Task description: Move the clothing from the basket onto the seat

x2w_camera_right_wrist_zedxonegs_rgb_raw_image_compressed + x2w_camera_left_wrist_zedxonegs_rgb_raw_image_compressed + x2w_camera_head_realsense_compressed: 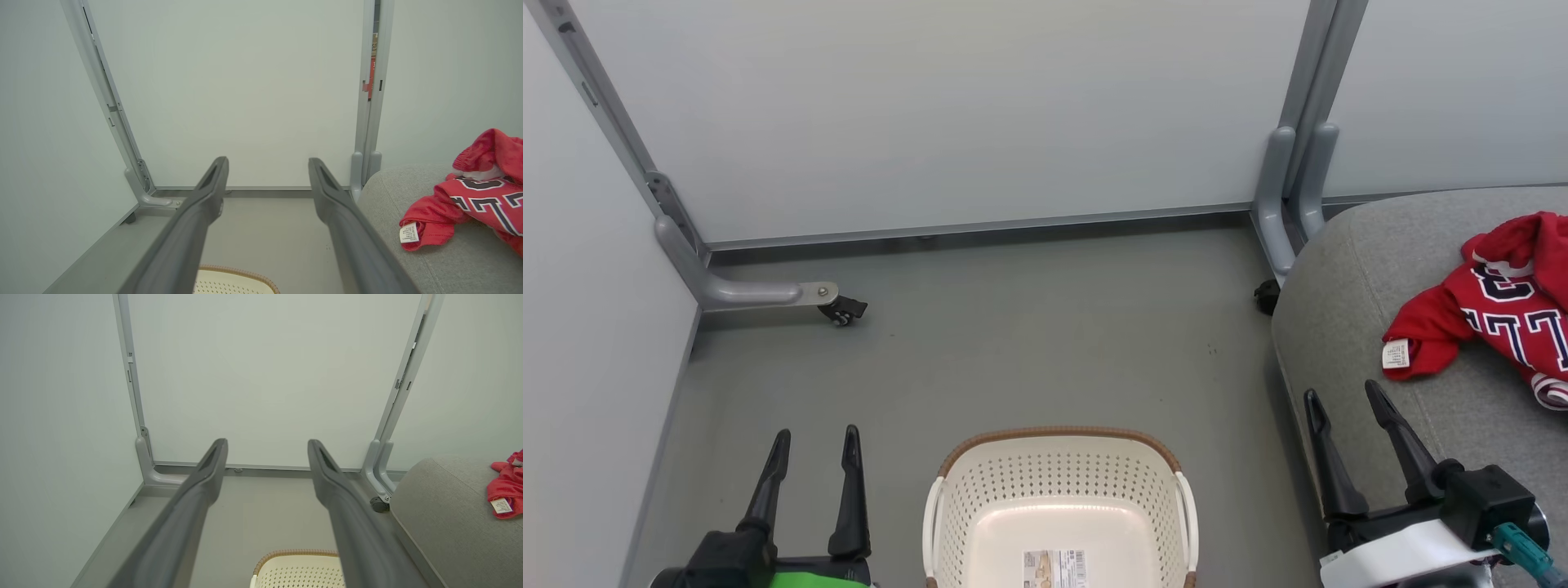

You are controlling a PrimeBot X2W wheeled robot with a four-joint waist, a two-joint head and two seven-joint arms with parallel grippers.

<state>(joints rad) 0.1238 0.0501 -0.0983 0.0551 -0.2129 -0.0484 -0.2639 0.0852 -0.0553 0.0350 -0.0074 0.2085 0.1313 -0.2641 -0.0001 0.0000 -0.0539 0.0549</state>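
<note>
As far as these views let me judge, the job is not yet done. The basket [1054, 478] sits on the floor [1045, 343] straight ahead of me, and the part of its inside that I can see holds nothing but a label sticker [1055, 567] on the bottom. Its near end is cut off by the lower edge of the head view, so I cannot vouch for that strip.

The clothing [1499, 314] lies in a crumpled red heap on the seat [1347, 327], off to my right and well apart from the basket. I make out the jersey with its dark-and-white lettering, a white tag [1395, 354] at its near corner, and a plainer red fold with white trim on top. I cannot say for certain whether that fold is a second garment. The heap runs past the right edge of the head view.

My left pincer [817, 431] hangs over the floor just left of the basket, fingers spread wide and empty. My right pincer [1341, 389] is spread and empty too, above the seat's near edge, close to the heap but clear of the cloth.

The transfer is still left for me: pick up the clothing from the seat and put it in the basket.
</note>
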